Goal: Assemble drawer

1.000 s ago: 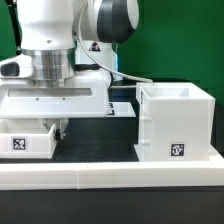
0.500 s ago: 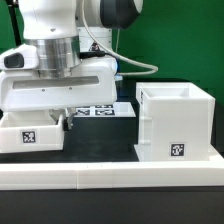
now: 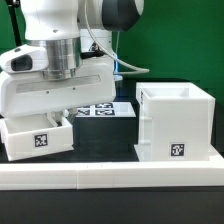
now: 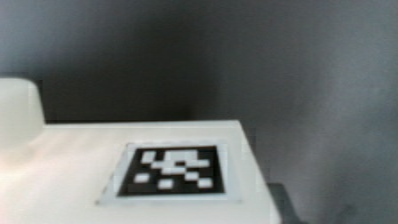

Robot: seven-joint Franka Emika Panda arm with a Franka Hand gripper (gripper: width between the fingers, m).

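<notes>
The tall white drawer casing (image 3: 176,120) stands at the exterior view's right, open side up, with a tag on its front. One white knobbed tray (image 3: 36,139) hangs tilted at the exterior view's left, just above the table. My gripper (image 3: 64,118) is shut on the tray's wall from above. The wrist view shows the tray's white face (image 4: 71,160) with its black-and-white tag (image 4: 175,170) close up, over the dark table. My fingertips do not show clearly there. The second tray is out of view.
The long low white rail (image 3: 112,176) runs along the front edge. The marker board (image 3: 100,110) lies flat behind the tray and casing. A green wall stands at the back. Dark table shows between tray and casing.
The tray has been lifted off the table and now tilts, its side toward the casing raised. My gripper and wrist have shifted a little toward the exterior view's right and up.
</notes>
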